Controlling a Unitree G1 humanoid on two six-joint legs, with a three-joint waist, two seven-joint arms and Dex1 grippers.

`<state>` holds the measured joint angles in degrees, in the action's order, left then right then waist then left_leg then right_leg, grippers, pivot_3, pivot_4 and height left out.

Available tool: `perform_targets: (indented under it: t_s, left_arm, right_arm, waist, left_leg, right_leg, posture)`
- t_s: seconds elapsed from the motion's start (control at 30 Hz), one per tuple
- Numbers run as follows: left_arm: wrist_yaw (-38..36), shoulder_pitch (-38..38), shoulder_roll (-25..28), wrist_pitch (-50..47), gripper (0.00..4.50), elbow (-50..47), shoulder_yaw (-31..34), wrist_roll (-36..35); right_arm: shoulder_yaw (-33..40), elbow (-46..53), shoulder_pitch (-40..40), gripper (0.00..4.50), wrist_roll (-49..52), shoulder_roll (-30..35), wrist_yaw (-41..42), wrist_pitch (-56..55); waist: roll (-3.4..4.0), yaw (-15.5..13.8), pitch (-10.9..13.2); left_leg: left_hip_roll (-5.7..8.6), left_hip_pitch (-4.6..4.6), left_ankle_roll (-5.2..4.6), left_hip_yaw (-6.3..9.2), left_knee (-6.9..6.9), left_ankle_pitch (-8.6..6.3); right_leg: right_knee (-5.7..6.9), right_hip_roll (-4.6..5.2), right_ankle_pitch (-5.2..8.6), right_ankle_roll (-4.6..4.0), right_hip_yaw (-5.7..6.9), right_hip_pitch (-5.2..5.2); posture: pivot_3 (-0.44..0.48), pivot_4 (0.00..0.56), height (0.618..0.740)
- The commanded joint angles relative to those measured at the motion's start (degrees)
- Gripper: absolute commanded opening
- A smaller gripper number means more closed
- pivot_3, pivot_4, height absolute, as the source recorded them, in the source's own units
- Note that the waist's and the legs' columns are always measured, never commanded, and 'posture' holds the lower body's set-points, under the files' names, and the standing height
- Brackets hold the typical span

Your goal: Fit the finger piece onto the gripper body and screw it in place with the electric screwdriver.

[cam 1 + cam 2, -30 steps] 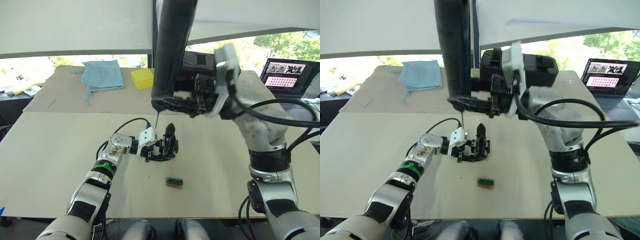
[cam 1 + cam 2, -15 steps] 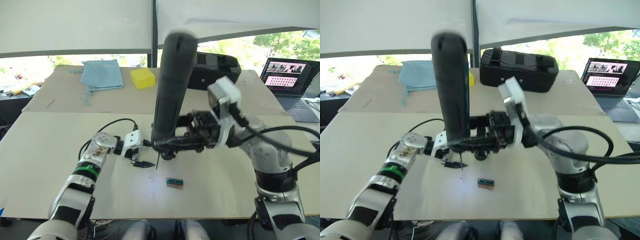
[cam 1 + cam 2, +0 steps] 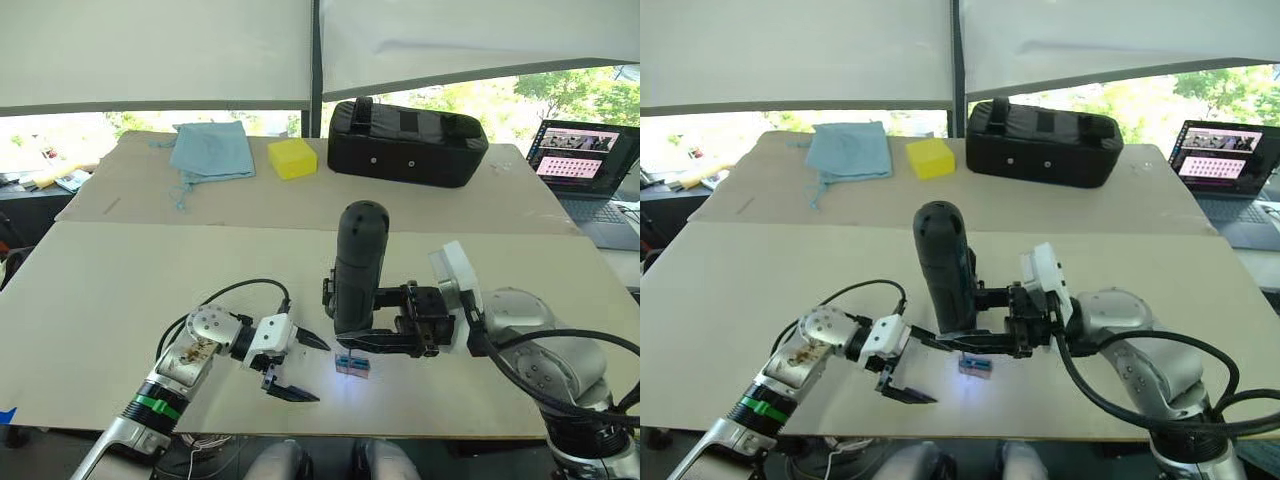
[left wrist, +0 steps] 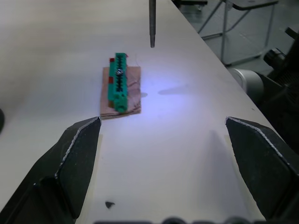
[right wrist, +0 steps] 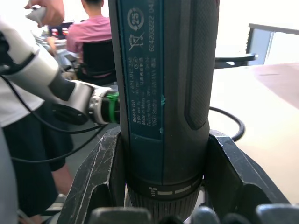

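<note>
The right end effector [image 3: 385, 335] grasps the electric screwdriver [image 3: 357, 268] upright above the green block [image 4: 119, 87]; the left end effector [image 3: 300, 367], released, sits just beside.

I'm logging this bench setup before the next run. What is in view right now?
table: one, beige, beneath everything
cloth: one, light blue, far left of the table
yellow block: one, far side, beside the cloth
padded case: one, black, far side, right of the yellow block
laptop: one, open, far right
electric screwdriver: one, dark, upright, tip just above the small block
small block: one, green on brown, near edge
people: two, one in a pink shirt seated in the background, one in dark shorts standing nearer
left gripper: open, left of the small block
right gripper: shut on the electric screwdriver
</note>
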<state>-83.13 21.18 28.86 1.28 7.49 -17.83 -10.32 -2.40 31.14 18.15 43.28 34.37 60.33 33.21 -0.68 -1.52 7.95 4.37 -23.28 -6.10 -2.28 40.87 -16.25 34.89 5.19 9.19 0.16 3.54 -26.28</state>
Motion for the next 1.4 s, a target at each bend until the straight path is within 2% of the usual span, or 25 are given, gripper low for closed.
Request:
perform_targets:
  t_s: [0.03,0.33,0.87,1.4]
  left_arm:
    - [0.9,0.2,-0.6,1.9,4.5,0.6,-0.7,0.2]
    - [1.8,0.3,-2.3,2.8,4.5,3.0,-1.9,0.5]
    - [4.5,2.8,-1.9,-9.2,4.5,-7.2,-0.9,-3.0]
    - [4.4,3.8,-1.6,-8.8,4.5,-5.5,-1.7,-2.5]
  right_arm:
    - [2.0,3.0,-0.4,1.92,-0.3,-0.1,-1.4,-3.2]
    - [1.8,2.4,-2.8,1.92,-3.4,-0.5,-3.4,-6.2]
    - [1.2,1.5,-2.9,1.92,-4.1,-0.2,-3.2,-7.0]
    - [0.9,1.0,-3.3,1.92,-4.8,0.0,-3.2,-6.7]
  waist:
    - [0.0,0.0,0.0]
    - [0.0,-0.7,0.0]
    - [-0.01,-0.7,0.0]
    - [-0.02,-0.8,0.0]
  left_leg:
    - [0.0,0.0,0.0,0.0,0.0,0.01]
    - [0.0,0.0,-0.01,0.0,0.03,0.0]
    - [0.0,0.01,-0.15,0.0,0.03,0.07]
    - [0.0,0.01,-0.23,0.0,0.03,0.12]
  right_leg:
    - [0.0,0.0,0.0,0.0,0.0,0.0]
    - [-0.04,0.0,0.0,0.01,0.0,0.03]
    - [-0.03,0.0,0.01,0.02,0.0,0.04]
    - [-0.03,0.0,0.01,0.02,0.0,0.04]
  posture:
    - [0.0,0.15,0.739]
    - [0.0,0.15,0.739]
    - [0.0,0.15,0.739]
    - [0.0,0.15,0.739]
